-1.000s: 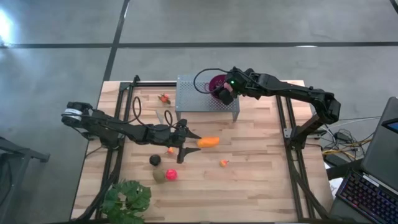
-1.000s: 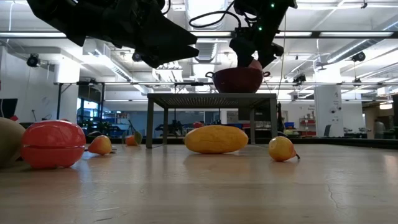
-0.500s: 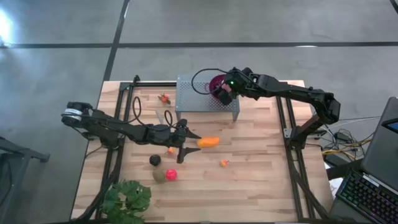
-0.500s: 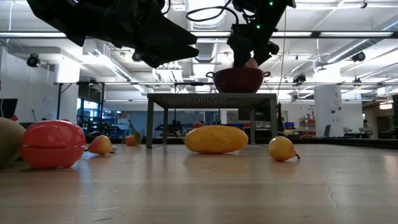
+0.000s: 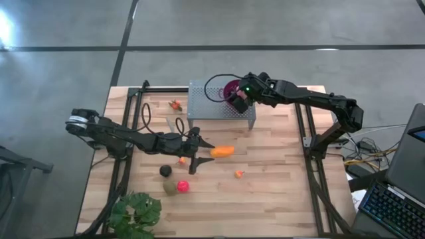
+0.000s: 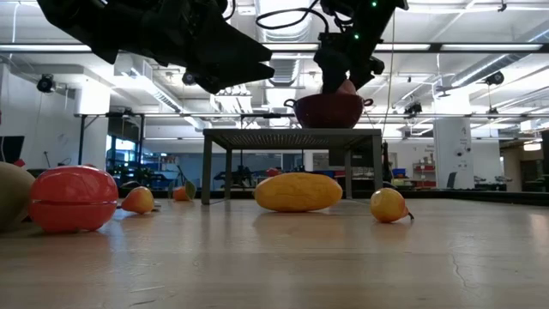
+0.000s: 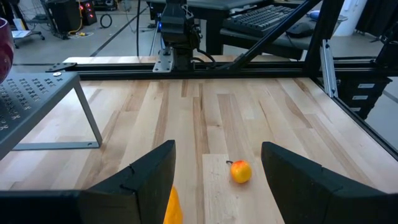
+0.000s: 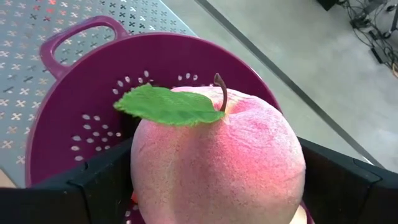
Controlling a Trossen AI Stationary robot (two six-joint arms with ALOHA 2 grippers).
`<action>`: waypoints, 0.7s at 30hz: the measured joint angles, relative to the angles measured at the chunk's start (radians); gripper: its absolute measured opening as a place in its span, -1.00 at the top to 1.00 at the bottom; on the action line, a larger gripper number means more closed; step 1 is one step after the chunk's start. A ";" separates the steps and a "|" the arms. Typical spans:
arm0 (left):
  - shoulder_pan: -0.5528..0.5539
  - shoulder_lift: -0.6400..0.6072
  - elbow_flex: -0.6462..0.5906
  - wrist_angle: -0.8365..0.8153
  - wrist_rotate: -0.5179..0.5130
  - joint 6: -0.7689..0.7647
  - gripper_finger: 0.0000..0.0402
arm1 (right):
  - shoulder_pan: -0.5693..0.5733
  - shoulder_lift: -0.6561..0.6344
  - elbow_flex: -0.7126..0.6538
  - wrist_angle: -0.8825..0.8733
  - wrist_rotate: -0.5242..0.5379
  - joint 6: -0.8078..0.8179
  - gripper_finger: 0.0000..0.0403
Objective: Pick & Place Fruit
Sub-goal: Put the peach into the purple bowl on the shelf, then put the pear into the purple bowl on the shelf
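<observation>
A pink peach with a green leaf and a stem sits between the fingers of my right gripper, right over the purple perforated bowl. The bowl stands on a grey perforated stand at the table's far side. My left gripper hovers open above the table's middle, beside the elongated orange piece, with nothing between its fingers. On the wood lie a black ball, an olive-green piece, a red ball and small orange fruits. My right gripper pinches the peach between its two fingers, one on each of its round sides. The fingers slant down from the table's right side. The peach is upright, stem up, over the bowl's hollow, its top above the rim. Whether it touches the bowl, I cannot tell.
A leafy green plant stands at the near left corner. Small orange bits lie left of the stand. A black cable loops over the stand near the bowl. Bare wood stretches across the near right of the table.
My right gripper has rolled a little about its own line above the bowl, with the peach still between its fingers. The left arm has kept still.
</observation>
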 joint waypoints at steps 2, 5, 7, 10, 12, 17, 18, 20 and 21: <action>0.000 0.000 0.000 0.000 0.000 0.000 -0.21 | 0.000 0.000 0.000 -0.001 0.000 0.000 -0.86; 0.000 0.000 0.000 0.000 0.000 0.000 -0.21 | 0.000 0.000 0.000 -0.008 0.000 0.000 -0.95; 0.000 0.000 0.000 0.000 0.000 0.000 -0.21 | 0.000 0.000 -0.002 -0.015 0.000 -0.001 -0.97; 0.000 0.000 0.000 0.000 0.000 0.000 -0.21 | 0.000 0.000 -0.002 -0.015 0.000 -0.017 -0.98; 0.000 0.000 0.000 0.000 0.000 0.000 -0.21 | 0.000 0.000 -0.002 -0.013 0.000 -0.010 -0.98; 0.000 0.000 0.000 0.000 0.000 0.000 -0.21 | 0.000 0.000 0.023 -0.006 0.000 0.003 -0.98; 0.000 0.000 0.000 0.000 0.000 0.000 -0.21 | 0.000 0.000 0.031 -0.007 0.000 0.003 -0.98; 0.000 0.000 0.000 0.000 0.000 0.000 -0.21 | 0.000 0.000 0.046 -0.007 0.000 0.003 -0.98; 0.000 0.000 0.000 0.000 0.000 0.000 -0.21 | 0.000 0.000 0.055 -0.007 0.000 0.003 -0.98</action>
